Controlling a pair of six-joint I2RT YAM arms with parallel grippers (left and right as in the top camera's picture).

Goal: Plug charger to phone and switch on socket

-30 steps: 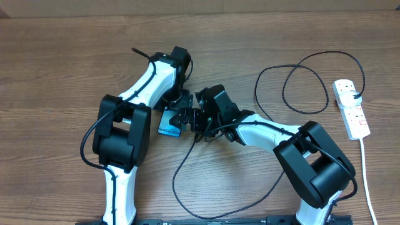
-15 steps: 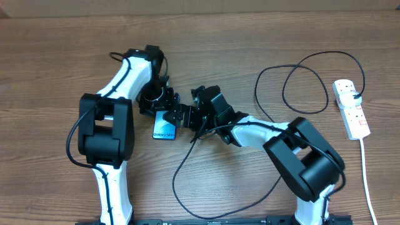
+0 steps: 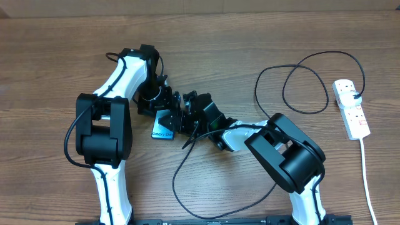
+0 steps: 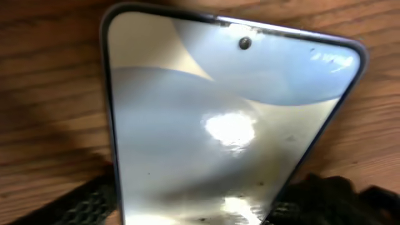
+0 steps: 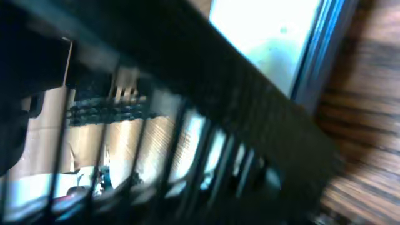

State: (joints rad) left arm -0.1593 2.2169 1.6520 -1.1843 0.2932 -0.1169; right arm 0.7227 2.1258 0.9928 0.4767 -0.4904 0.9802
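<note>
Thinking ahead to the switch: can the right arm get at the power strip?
Probably yes. The power strip lies on the right arm's side, and only the flat cable loops lie between; the right gripper must first leave the phone.

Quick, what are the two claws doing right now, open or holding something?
Left gripper: wide open over the phone, not holding it.
Right gripper: at the phone, but open or holding cannot be told; its camera view is blurred.
</note>
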